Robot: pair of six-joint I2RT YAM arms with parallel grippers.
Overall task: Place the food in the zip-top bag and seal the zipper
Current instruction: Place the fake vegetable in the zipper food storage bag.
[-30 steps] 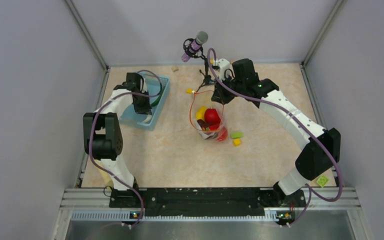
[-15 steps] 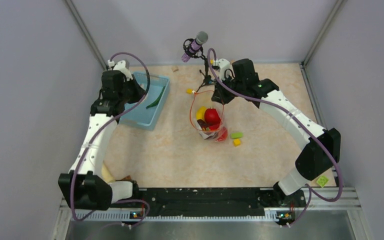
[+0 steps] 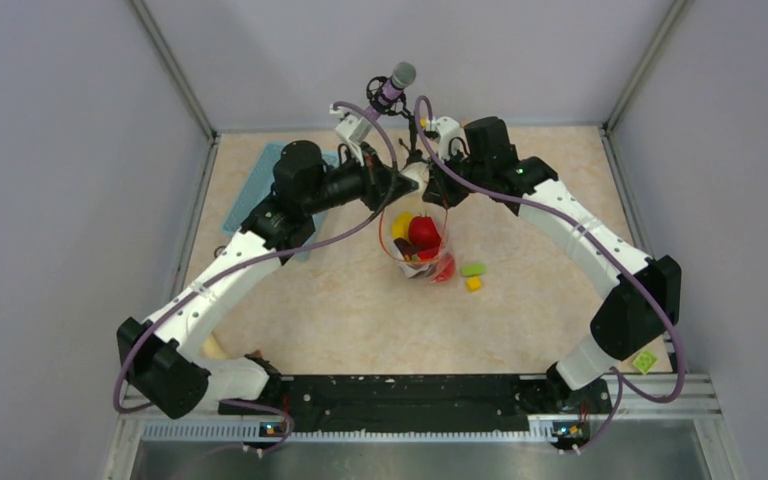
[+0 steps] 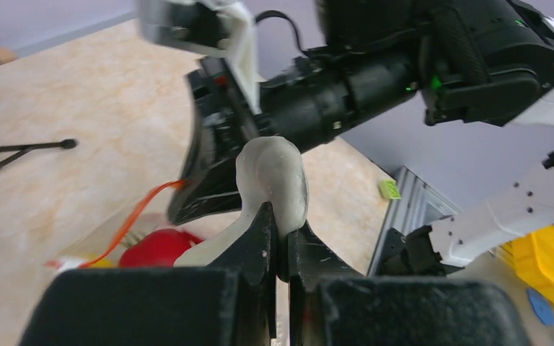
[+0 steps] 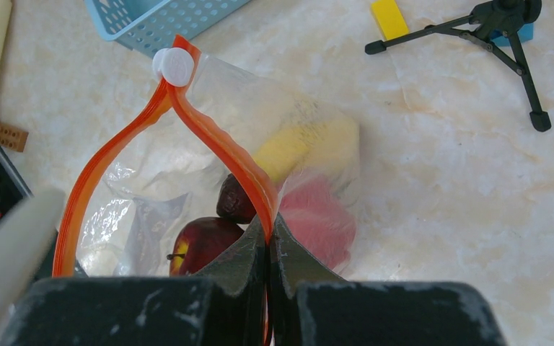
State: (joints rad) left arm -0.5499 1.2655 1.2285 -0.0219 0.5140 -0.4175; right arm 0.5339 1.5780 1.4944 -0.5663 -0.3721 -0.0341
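Observation:
The zip-top bag (image 3: 422,250) hangs upright with its mouth open, and my right gripper (image 3: 442,192) (image 5: 268,229) is shut on its orange zipper (image 5: 220,148). Inside lies food: a yellow banana (image 5: 303,144), a red apple-like fruit (image 5: 202,244), a dark brown piece (image 5: 234,202) and a red piece (image 3: 444,268). My left gripper (image 3: 398,182) (image 4: 280,220) is shut on a pale whitish food piece (image 4: 274,176), held just over the left side of the bag's mouth, next to the right gripper.
A light-blue basket (image 3: 258,190) sits at the back left, partly under my left arm. A microphone on a small tripod (image 3: 392,88) stands behind the bag. A green block (image 3: 473,269) and a yellow block (image 3: 473,284) lie right of the bag.
My left arm has swung from the blue basket rightward to the bag's mouth, carrying the pale piece. The right arm and the bag have stayed put.

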